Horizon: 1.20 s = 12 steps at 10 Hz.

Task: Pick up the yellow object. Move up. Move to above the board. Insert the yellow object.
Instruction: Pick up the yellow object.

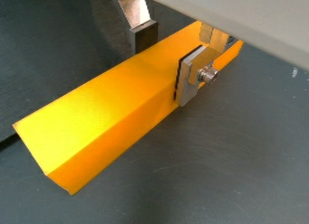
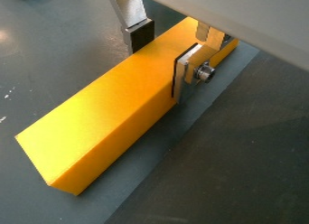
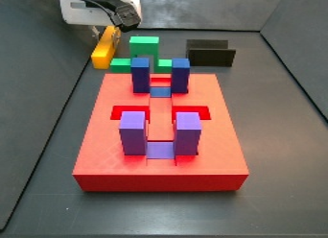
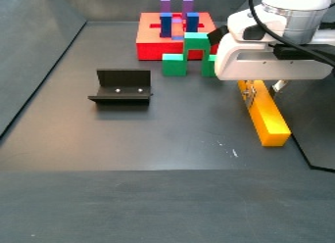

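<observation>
Closest in, both wrist views show the gripper (image 1: 165, 54) straddling the yellow object (image 1: 115, 115), one silver finger (image 1: 193, 72) flat against one long face and the dark-padded one against the opposite face, so the jaws look closed on the bar near its middle. In a side view the yellow object (image 4: 265, 114) lies along the dark floor with the gripper (image 4: 258, 87) down over its middle; whether it has left the floor I cannot tell (the wrist views suggest it is at most barely raised). So I judge the grasp made, or nearly, with lifting, carrying and inserting all left. Farther off stand the fixture (image 4: 120, 87) and green blocks (image 4: 195, 45), then the board (image 3: 160, 136), well apart, its central channel empty between the purple and blue posts (image 3: 134, 133)
</observation>
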{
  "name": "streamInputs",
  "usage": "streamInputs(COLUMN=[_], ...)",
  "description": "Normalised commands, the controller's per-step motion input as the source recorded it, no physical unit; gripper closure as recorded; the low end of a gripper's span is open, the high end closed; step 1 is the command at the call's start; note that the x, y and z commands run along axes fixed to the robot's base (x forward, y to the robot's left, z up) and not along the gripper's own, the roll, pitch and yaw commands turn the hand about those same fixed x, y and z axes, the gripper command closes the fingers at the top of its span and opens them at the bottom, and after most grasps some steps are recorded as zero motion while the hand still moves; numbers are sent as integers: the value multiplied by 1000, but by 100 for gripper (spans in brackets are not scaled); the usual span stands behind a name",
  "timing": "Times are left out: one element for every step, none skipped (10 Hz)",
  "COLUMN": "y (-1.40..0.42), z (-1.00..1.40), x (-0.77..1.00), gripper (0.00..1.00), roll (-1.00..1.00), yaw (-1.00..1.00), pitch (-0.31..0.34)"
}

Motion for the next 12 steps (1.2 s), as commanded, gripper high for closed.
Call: streamInputs(y=[0, 0, 0, 0, 0, 0, 0, 0, 0, 0, 0, 0], z=[0, 0, 0, 0, 0, 0, 0, 0, 0, 0, 0, 0], x=[0, 0, 0, 0, 0, 0, 0, 0, 0, 0, 0, 0], gripper=[100, 100, 100, 100, 100, 100, 100, 100, 100, 100, 100, 100], roll=[0, 0, 0, 0, 0, 0, 0, 0, 0, 0, 0, 0], yaw=[0, 0, 0, 0, 0, 0, 0, 0, 0, 0, 0, 0], pitch=[0, 0, 0, 0, 0, 0, 0, 0, 0, 0, 0, 0])
